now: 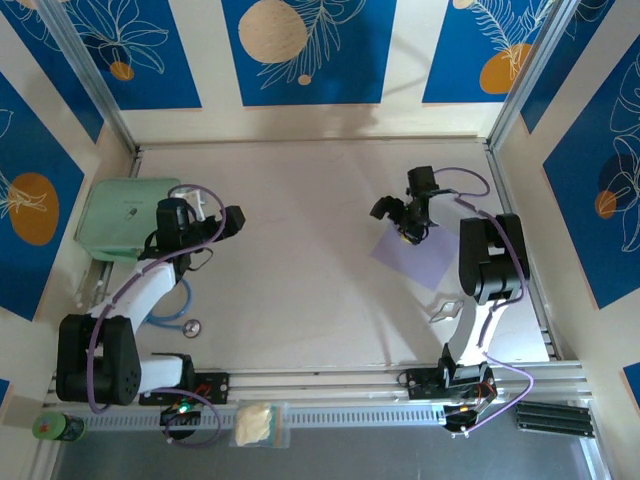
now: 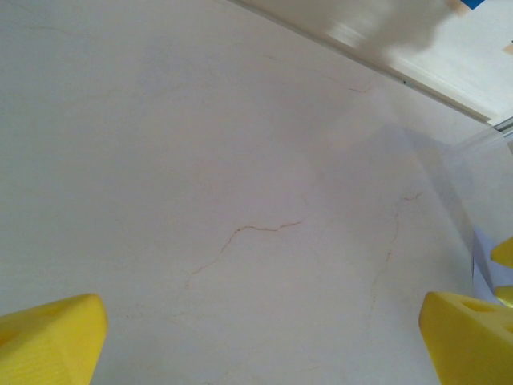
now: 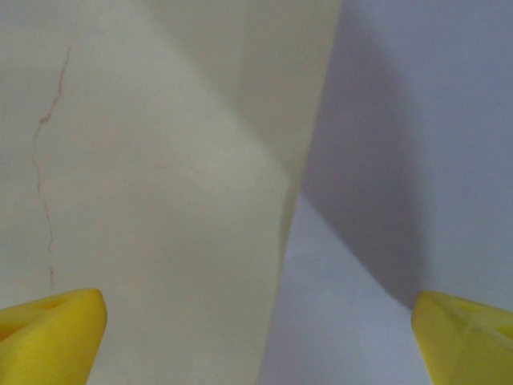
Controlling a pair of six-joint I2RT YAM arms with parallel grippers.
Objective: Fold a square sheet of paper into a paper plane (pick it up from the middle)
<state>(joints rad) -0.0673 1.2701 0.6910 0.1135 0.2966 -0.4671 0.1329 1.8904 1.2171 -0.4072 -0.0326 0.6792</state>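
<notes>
**The square sheet of paper** lies flat on the right half of the table, turned corner-on like a diamond, close beside the right arm.

**Top view.** This gives most of the sheet's pale lilac outline. The right gripper hangs over its far-left edge. The left gripper is well apart from it, near the mint-green box at the left wall.

**Right wrist view.** This shows the surface closely. The sheet looks smooth and even in colour, and its straight edge runs down the frame with bare table to the left of it. A soft shadow darkens the upper part of the paper. The right gripper has its jaws spread wide, one yellow fingertip over the table and the other over the paper, with nothing held. Whether the tips touch the surface cannot be told.

**Left wrist view.** The left gripper is likewise wide open over bare, faintly veined tabletop and grips nothing. A sliver of lilac paper shows at the right border.
</notes>
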